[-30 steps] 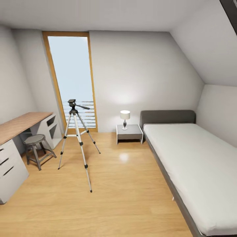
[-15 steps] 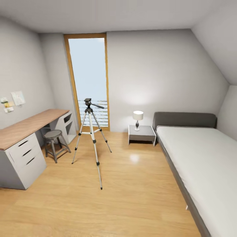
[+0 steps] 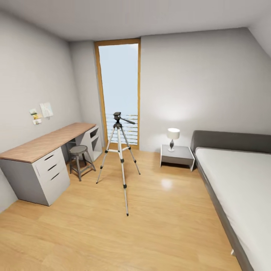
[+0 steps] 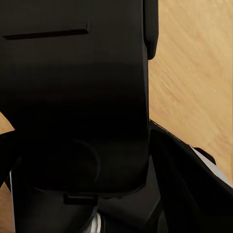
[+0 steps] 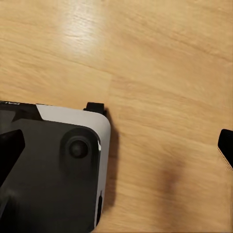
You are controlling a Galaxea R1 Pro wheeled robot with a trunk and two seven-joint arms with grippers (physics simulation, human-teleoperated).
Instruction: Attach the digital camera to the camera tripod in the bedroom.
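Note:
The camera tripod (image 3: 120, 150) stands upright on the light wood floor of the bedroom, in front of the tall window (image 3: 119, 86) in the head view. Its black head and pan handle (image 3: 119, 116) carry nothing. A black boxy body (image 4: 73, 92), which I take for the digital camera, sits very close in the left wrist view, where my left gripper seems shut on it; the fingers themselves are hidden. My right gripper (image 5: 119, 150) hangs open over the floor, with a black fingertip (image 5: 10, 153) at each side edge.
A long wooden desk (image 3: 45, 143) with grey drawers runs along the left wall, with a low grey stool (image 3: 79, 151) beside it. A nightstand (image 3: 177, 155) with a lamp (image 3: 173, 134) and the bed (image 3: 241, 180) stand at the right. My own base (image 5: 53, 170) shows below the right gripper.
The whole head view has swung and shifted, so the camera moved: more of the desk and left wall shows, less of the bed. The tripod stands where it was in the room.

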